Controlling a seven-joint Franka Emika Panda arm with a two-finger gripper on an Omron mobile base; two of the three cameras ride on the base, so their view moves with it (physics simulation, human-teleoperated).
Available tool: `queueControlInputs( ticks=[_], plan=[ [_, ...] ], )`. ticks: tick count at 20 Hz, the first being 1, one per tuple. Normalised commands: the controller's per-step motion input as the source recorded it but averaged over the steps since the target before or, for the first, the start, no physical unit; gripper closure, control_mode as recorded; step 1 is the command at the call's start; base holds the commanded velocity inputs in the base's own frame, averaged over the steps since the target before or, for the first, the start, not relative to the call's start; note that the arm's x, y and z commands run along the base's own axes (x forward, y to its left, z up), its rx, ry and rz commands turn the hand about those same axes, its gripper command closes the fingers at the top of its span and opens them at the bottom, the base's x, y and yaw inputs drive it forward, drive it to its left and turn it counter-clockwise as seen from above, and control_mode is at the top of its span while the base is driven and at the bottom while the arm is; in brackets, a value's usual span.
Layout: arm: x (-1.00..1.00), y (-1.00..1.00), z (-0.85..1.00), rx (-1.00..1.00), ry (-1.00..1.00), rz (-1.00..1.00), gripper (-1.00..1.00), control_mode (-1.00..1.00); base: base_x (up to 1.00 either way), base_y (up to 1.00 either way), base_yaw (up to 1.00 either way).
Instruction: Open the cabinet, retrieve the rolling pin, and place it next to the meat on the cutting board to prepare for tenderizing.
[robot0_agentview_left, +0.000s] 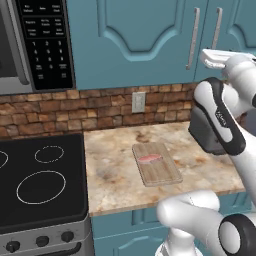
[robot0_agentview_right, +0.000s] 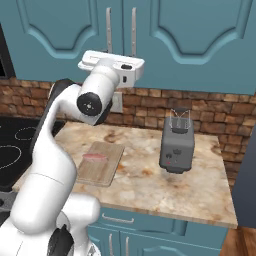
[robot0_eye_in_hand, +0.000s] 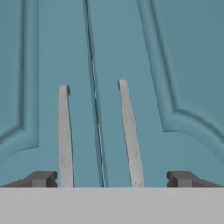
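Stove on the left, then the cutting board on the surface with the meat lying on it, toaster further right. Cabinet doors are shut, and the gripper is spread wide, empty, facing both handles.

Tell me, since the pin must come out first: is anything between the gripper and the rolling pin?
Yes. The cabinet's two doors are shut, so the pin can't be seen. The open gripper faces their two bar handles.
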Motion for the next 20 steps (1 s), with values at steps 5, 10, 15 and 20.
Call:
queueControlInputs(
  ticks=[5, 10, 15, 20],
  plan=[
    [0.22, -0.01, 0.00, 0.00, -0.07, 0.09, -1.00, -1.00, 0.00, 0.00, 0.00],
    [0.08, -0.13, 0.00, 0.00, -0.07, 0.06, -1.00, -1.00, 0.00, 0.00, 0.00],
    [0.00, -0.19, 0.00, 0.00, -0.05, 0.02, -1.00, -1.00, 0.00, 0.00, 0.00],
    [0.14, -0.06, 0.00, 0.00, 0.00, 0.00, -1.00, -1.00, 0.00, 0.00, 0.00]
  ],
)
